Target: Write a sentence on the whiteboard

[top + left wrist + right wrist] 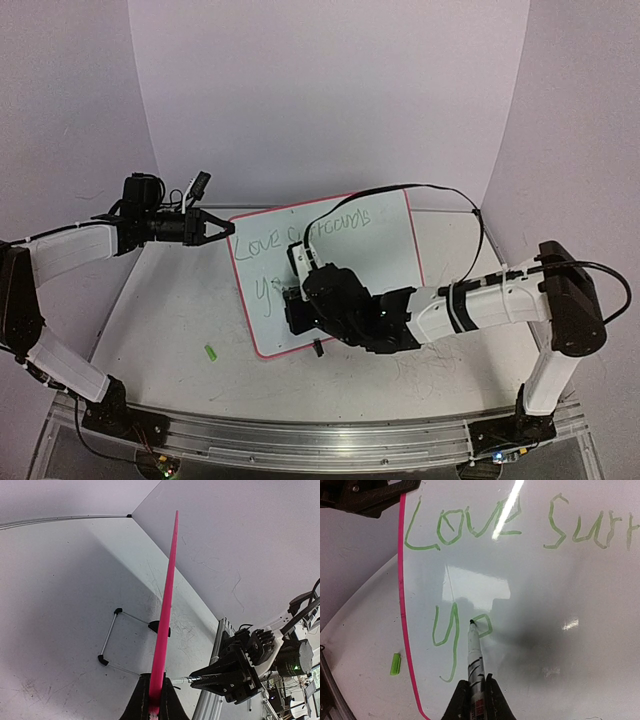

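Pink-rimmed whiteboard (pixel 385 250) bears a green two-line sentence (pixel 442 530) starting "Love".

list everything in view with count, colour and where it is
whiteboard: 1, white with pink-red rim, propped at a tilt mid-table
sentence: 2 lines, green, on the board; the top line starts "Love", the lower line reads "yo"
marker: 1, white barrel with black tip, tip on the "o"
marker cap: 1, green, on the table left of the board
wire foot: 1 seen, grey with black ends, by the board's rim
table: 1, white, scuffed
backdrop: white panels behind and at the sides
rail: 1, silver, near edge
left gripper: 1, black, jaws clamped on the board's left rim
right gripper: 1, black, jaws shut on the marker
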